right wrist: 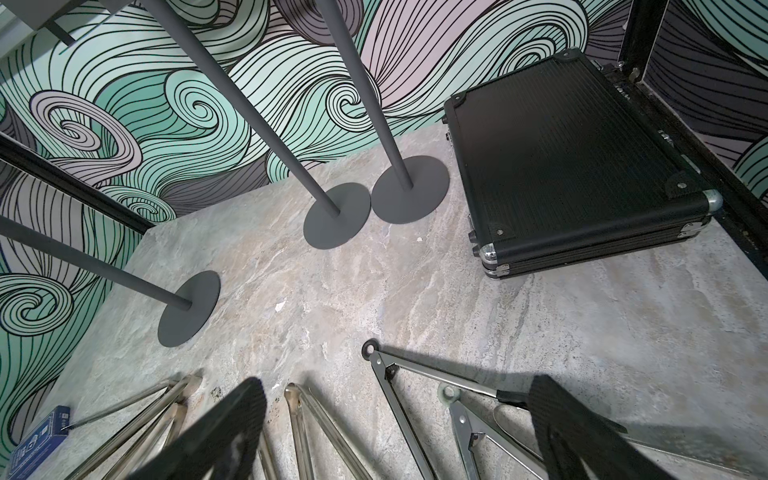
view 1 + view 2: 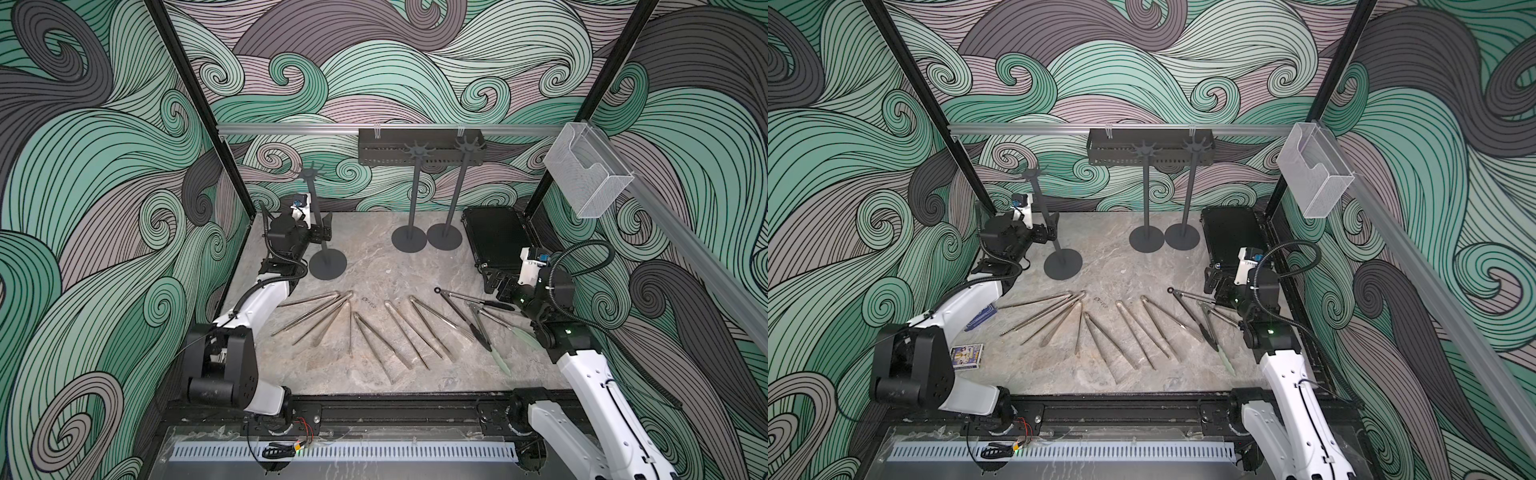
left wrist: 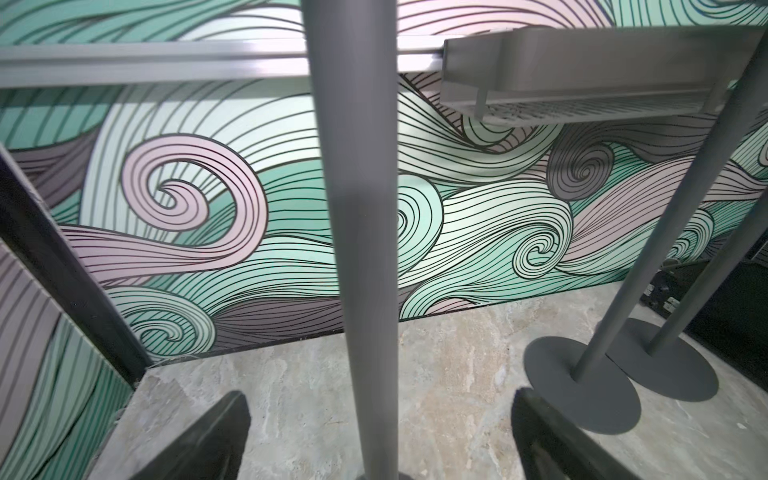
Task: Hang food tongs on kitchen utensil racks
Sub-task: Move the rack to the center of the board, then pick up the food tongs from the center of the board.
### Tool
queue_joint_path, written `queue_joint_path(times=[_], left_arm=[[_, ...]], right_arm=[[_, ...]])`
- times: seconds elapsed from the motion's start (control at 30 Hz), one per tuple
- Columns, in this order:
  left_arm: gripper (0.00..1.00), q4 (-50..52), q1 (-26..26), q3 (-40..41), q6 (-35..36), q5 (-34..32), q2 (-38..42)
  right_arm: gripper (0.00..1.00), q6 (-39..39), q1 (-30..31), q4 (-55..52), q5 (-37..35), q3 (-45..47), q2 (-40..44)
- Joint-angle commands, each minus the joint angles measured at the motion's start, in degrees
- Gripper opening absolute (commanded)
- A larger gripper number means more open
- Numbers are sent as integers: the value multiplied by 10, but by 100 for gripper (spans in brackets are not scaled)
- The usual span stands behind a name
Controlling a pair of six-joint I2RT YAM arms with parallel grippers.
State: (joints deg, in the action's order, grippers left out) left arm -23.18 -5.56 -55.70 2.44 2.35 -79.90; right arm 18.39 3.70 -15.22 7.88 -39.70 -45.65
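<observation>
1. steel, long and slim, the v-shaped food tongs [image 2: 389, 307] lie fanned flat on the grey marbled counter [image 2: 374, 262] with their hinge ends toward the back; none hangs on a hook.
2. the black-tipped steel tongs [image 1: 386, 368] lie just under the right arm's [image 2: 586, 374] jaws, ring end toward the counter's middle and long axis running back beneath the wrist; these jaws are spread wide and empty.
3. the left arm's [image 2: 262, 299] jaws stand open either side of the pole of the nearest dark grey metal utensil rack [image 3: 357, 208], clear of it and grasping nothing.
4. the two other matching racks [image 2: 414, 195] stand side by side at the back, hooks bare.
5. the right arm looks nearer; a pinch across that axis near the hinge seems apt.
</observation>
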Motion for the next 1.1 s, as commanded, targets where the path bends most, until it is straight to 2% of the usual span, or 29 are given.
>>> queue_joint_path(times=[0.0,0.13,0.3,0.4,0.57,0.7,0.8,1.07], left_arm=[[98,76,-5,16,8,-24,55],[98,161,-7,35,-1,-43,123],[98,246,-8,61,-11,-73,197],[98,329,-8,38,-74,-119,223],[98,464,-8,-9,-168,-134,248],[99,557,-7,-33,-209,-120,272],[99,589,-6,-30,-224,-82,288],[99,566,-7,13,-250,0,311]], right_arm=[[99,-1,5,-5,4,-4,5],[99,-5,17,-50,-25,-29,-13],[98,-11,73,-126,-63,-67,-64],[96,-17,113,-169,-79,-88,-108],[90,-28,173,-245,-93,-131,-202],[82,-46,196,-280,-102,-165,-290],[78,-66,198,-291,-117,-183,-345],[58,-108,198,-262,-133,-228,-464]])
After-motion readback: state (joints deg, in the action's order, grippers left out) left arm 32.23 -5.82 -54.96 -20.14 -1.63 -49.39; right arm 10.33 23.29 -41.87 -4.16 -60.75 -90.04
